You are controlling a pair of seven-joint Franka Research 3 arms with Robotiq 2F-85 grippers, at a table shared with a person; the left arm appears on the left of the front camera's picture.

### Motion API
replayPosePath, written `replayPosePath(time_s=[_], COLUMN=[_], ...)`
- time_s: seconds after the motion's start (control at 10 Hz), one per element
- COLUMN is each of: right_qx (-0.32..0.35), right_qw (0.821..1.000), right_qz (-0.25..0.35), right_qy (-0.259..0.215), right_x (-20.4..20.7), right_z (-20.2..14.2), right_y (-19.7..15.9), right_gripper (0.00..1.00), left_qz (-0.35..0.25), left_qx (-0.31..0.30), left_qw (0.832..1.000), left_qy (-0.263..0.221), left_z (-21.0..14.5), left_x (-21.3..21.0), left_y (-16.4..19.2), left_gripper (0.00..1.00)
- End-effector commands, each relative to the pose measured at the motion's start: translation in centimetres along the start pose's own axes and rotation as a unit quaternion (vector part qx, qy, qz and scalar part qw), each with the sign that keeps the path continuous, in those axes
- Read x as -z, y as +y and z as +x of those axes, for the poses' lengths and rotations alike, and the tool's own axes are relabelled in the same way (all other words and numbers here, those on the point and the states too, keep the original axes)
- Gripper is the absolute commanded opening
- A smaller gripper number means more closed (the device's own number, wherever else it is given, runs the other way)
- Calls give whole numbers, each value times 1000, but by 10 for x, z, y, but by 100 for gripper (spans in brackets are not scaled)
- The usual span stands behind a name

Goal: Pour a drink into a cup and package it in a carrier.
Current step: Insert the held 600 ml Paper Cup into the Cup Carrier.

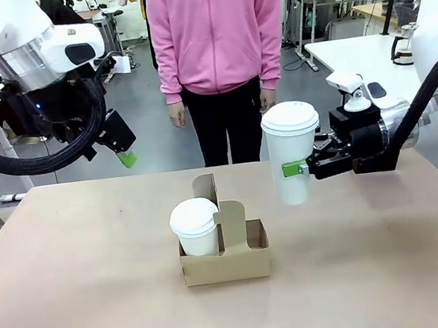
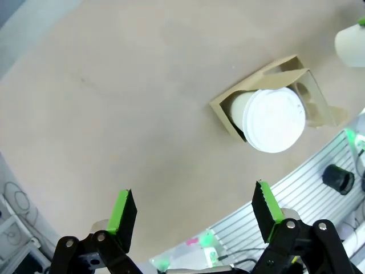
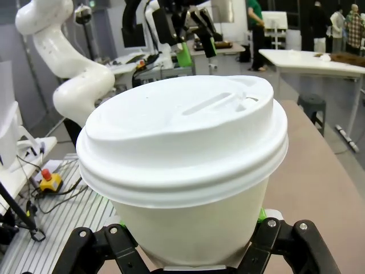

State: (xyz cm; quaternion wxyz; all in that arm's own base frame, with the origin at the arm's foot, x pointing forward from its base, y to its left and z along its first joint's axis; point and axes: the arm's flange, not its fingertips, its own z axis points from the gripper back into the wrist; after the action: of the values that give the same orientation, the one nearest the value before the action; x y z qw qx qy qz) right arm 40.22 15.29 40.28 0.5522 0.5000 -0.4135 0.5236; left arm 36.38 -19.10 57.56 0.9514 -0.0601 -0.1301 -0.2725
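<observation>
at the table's left, raised clear, left gripper (image 1: 126,155) hangs with jaws apart, empty. mid-table, carrier (image 1: 227,263) holds one lidded cup (image 1: 195,227) in its left hole; right hole free. to the right, right gripper (image 1: 303,168) clamped on second cup (image 1: 293,153), held above the table. risks: cup base catching the hole rim or handle, tipping the light carrier; squeeze popping the lid.
</observation>
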Motion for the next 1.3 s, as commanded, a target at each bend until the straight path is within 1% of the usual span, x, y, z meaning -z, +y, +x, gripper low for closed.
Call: replayPosePath(time_s=[0.0, 0.1, 0.2, 0.3, 0.5, 0.6, 0.7, 0.8, 1.0, 1.2], right_qx=[-10, -11, -14, -12, -13, -18, -19, -22, -25, -29], right_qw=[999, 998, 995, 993, 990, 989, 989, 988, 988, 990], right_qz=[26, 44, 69, 84, 106, 112, 115, 118, 122, 111], right_qy=[-36, -48, -71, -80, -97, -100, -96, -93, -93, -83], right_x=[3, 18, 33, 47, 68, 76, 83, 89, 94, 97], right_z=[3, -2, -8, -15, -30, -37, -45, -51, -59, -73], right_y=[-4, -12, -17, -20, -23, -24, -22, -23, -24, -31], right_gripper=[80, 80, 80, 80, 80, 80, 80, 80, 80, 80], left_qz=[3, -10, -8, -1, -2, -13, -5, -23, -29, -41], left_qx=[-3, 8, 11, 12, 2, 9, 14, 27, 48, 59], left_qw=[1000, 1000, 999, 999, 998, 998, 997, 996, 994, 994], left_qy=[-4, -14, -36, -50, -60, -67, -77, -86, -92, -88], left_z=[-1, -10, -24, -36, -56, -66, -77, -84, -96, -104], left_x=[3, 5, 5, 9, 23, 33, 41, 47, 56, 68], left_y=[4, 15, 30, 42, 65, 79, 90, 100, 110, 118], left_gripper=[100, 100, 100, 100, 100, 100, 100, 100, 100, 100])
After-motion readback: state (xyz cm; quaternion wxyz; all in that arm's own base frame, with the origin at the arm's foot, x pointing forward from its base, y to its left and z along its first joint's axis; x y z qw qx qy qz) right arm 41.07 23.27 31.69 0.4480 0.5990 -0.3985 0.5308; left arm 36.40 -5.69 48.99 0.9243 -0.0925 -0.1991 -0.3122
